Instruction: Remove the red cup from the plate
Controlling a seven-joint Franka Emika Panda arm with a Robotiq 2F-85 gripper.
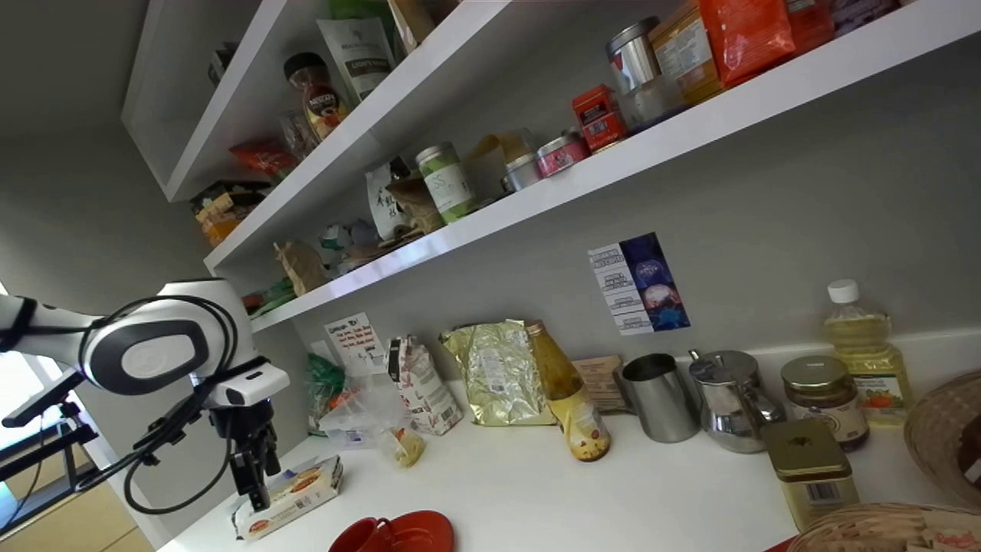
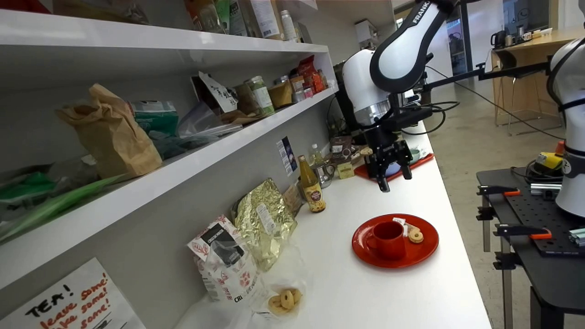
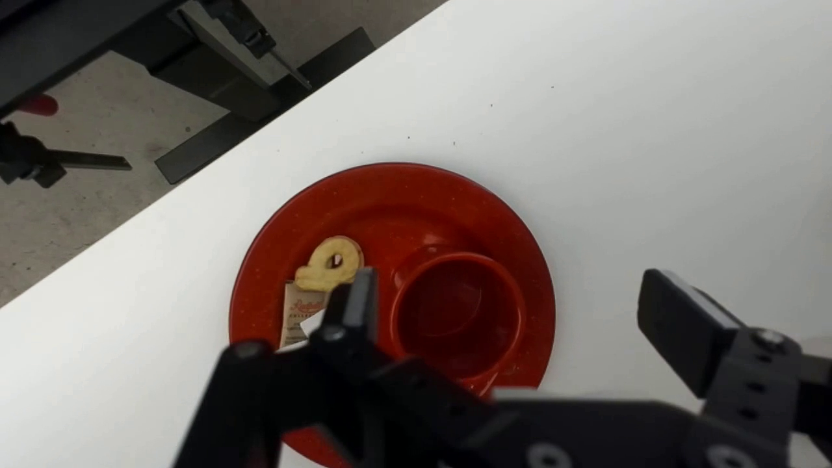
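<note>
The red cup (image 2: 388, 242) stands upright on the red plate (image 2: 360, 237), which lies on the white counter. Both show at the bottom edge of an exterior view, where the cup (image 1: 362, 537) and plate (image 1: 431, 529) are partly cut off. In the wrist view I look down into the empty cup (image 3: 455, 318), off-centre on the plate (image 3: 403, 185); its handle is at the lower side, partly hidden by a finger. My gripper (image 3: 513, 309) is open and empty, above the plate. The cup appears nearer the left finger; the right finger is over bare counter. The gripper also shows in both exterior views (image 1: 264, 487) (image 2: 395, 182).
A ring biscuit and a small packet (image 3: 302, 315) lie on the plate beside the cup. A yellow bottle (image 2: 313, 187), gold bag (image 2: 265, 219) and metal jugs (image 1: 661, 399) line the wall. A shelf (image 2: 219, 169) juts out above. A red tray (image 2: 420, 161) lies farther along.
</note>
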